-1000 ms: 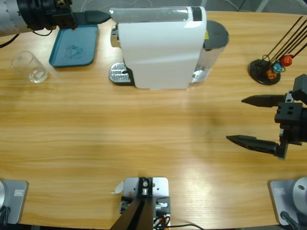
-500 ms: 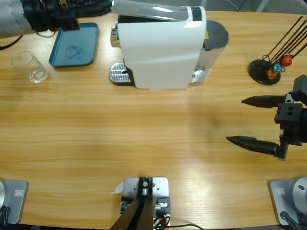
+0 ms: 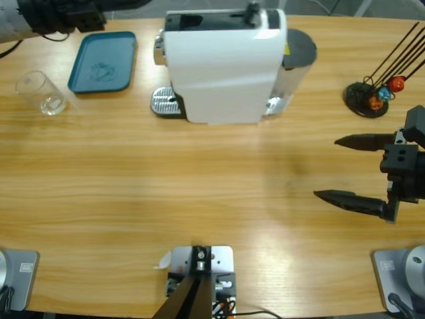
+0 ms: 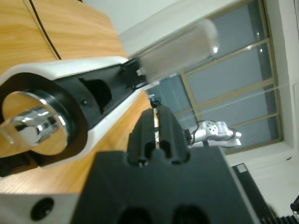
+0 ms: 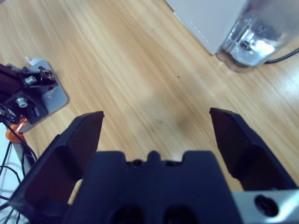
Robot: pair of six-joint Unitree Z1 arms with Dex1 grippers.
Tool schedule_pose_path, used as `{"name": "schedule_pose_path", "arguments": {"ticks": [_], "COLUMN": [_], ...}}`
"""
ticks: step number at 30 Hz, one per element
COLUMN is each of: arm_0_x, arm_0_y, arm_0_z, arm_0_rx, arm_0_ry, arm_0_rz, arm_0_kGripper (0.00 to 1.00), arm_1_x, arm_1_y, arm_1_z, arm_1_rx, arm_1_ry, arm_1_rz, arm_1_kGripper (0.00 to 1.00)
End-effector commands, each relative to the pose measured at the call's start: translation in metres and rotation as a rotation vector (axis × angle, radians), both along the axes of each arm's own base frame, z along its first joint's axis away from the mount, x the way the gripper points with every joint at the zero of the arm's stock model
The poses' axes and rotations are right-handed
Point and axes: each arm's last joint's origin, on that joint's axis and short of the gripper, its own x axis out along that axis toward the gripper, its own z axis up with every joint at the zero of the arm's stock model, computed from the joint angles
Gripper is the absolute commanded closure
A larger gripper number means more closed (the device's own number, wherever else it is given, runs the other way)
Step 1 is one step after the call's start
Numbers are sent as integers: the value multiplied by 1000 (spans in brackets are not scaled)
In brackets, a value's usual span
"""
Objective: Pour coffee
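Note:
The white coffee machine [image 3: 222, 66] stands at the table's back middle, its top lever [image 3: 252, 10] raised and the capsule slot [image 3: 189, 21] open. The left wrist view looks along the machine's top: the light grey lever [image 4: 180, 46] sticks up past the dark slot [image 4: 98, 93]. My left gripper [image 4: 159, 114] is shut with nothing in it, just short of the lever. An empty clear glass [image 3: 41, 93] stands at the far left. No coffee shows. My right gripper [image 3: 335, 166] hangs open over bare wood at the right, its jaws wide apart [image 5: 156, 121].
A teal tray [image 3: 103, 61] lies left of the machine, whose metal drip grate [image 3: 166, 103] faces left. The water tank [image 3: 297, 50] is on the machine's right. A stand of black rods with coloured beads [image 3: 372, 96] sits at the back right.
The machine's lever swung from lying flat to standing upright. My left gripper drew back toward the upper left corner. The right arm stayed still.

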Motion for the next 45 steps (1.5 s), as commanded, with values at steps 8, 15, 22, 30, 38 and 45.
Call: {"name": "schedule_pose_path", "arguments": {"ticks": [8,15,22,30,38,45], "arm_0_x": [-66,-116,-161,-177,-180,-175], "arm_0_y": [37,53,83,84,86,80], "arm_0_z": [70,88,80,69,49,16], "arm_0_rx": [399,926,897,1041,1105,1132], "arm_0_ry": [-247,-465,-515,-508,-482,-459], "arm_0_rz": [338,426,362,280,233,206], "arm_0_kGripper": [46,42,47,58,52,58], "arm_1_x": [1,6,4,21,27,44], "arm_1_y": [2,6,2,2,-23,-34], "arm_1_z": [1,5,16,50,50,25], "arm_1_rx": [-15,-44,-39,-27,-53,-25], "arm_1_ry": [11,47,60,-6,-96,18], "arm_1_rz": [26,29,-35,-302,-716,-879], "arm_1_kGripper": [0,0,0,0,191,106]}}
